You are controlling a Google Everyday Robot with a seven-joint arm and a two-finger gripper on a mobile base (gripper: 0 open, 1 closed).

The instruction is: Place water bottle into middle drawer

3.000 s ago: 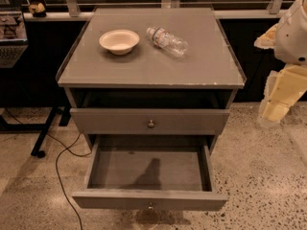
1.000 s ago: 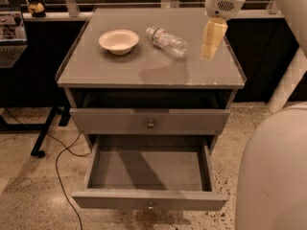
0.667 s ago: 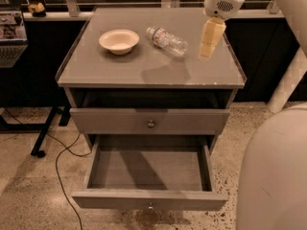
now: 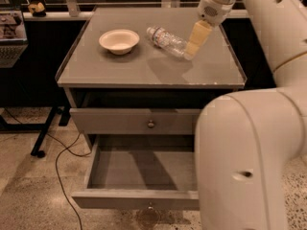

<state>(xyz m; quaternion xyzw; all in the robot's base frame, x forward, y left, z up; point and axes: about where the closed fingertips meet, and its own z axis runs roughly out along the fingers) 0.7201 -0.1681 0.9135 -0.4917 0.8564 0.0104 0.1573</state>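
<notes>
Moved left since the frame a moment back: puts the gripper [image 4: 188, 55], earlier hanging apart to the right of the water bottle [image 4: 165, 39], right at the bottle's front right end now, tip down over the cabinet top [image 4: 120, 68]. Cannot tell whether it is touching or just short of the plastic; the gripper is open, not gripping anything. Also spread further left across the lower right foreground: the bulk of the white arm [image 4: 244, 166], now covering the right end of both drawers.

From the camera view:
- Finds the water bottle lying on its side on the cabinet top, white cap toward the back left, body slanting to the front right.
- Finds a shallow pale bowl [image 4: 119, 40] to the left of it, upright, near the cap but apart from it.
- Below the top, sees the upper drawer [image 4: 120, 121] pushed in, with its round knob [image 4: 151, 124] at the centre of the front.
- Under that, sees the middle drawer [image 4: 120, 199] pulled well out, grey floor in view and partly shadowed.
- Left of the cabinet, picks out a dark cable [image 4: 60, 171] trailing over the speckled floor [image 4: 29, 195].
</notes>
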